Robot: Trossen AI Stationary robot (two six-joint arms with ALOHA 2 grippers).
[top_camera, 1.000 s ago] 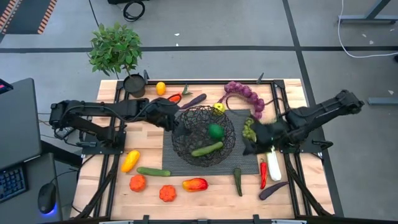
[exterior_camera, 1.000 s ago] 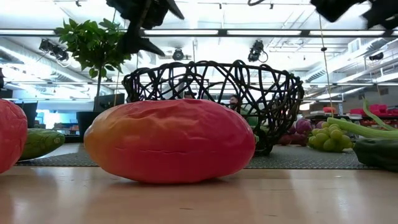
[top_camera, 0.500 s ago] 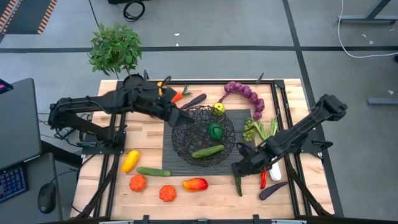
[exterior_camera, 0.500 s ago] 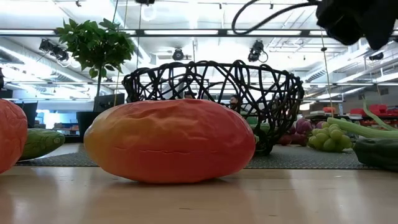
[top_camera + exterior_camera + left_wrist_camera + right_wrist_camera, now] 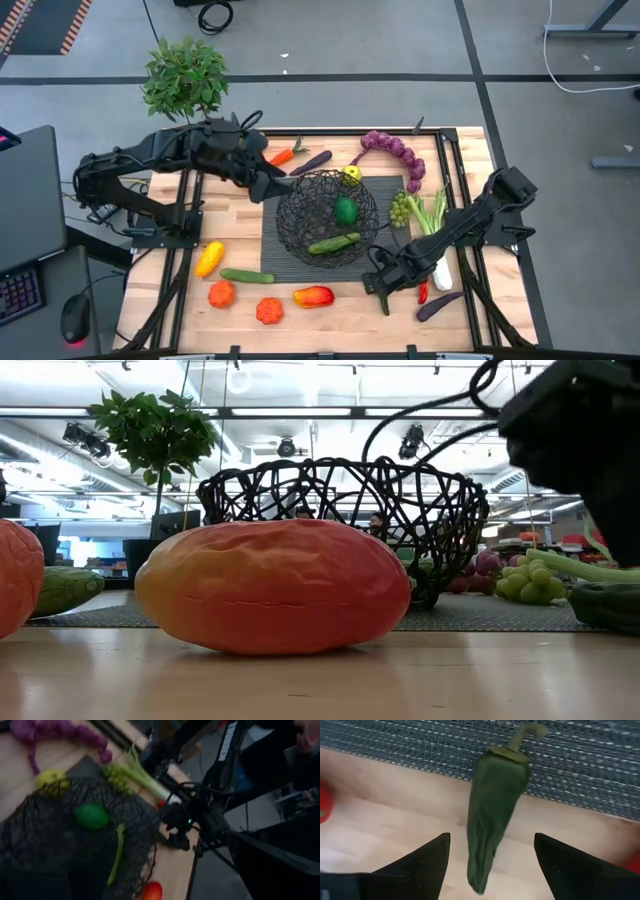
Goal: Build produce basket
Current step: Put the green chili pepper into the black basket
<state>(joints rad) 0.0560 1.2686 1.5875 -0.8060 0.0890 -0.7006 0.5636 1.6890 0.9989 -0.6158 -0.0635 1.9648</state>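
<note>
We log the basket (image 5: 327,217) as a round black wire bowl of loose scribbled lattice, standing on a grey mat (image 5: 395,262) at mid-bench. Inside it we count two items: one round green fruit (image 5: 346,210) and one cucumber (image 5: 333,242).

Outside the basket we count one dark green pepper (image 5: 493,812) just off its front-right edge, half on the mat and half on the wood. The right gripper (image 5: 492,865) hovers over this pepper with fingers spread wide, one on either side, not touching.

The left gripper (image 5: 272,186) is held high above the basket's back-left rim; its fingers stand open.
</note>
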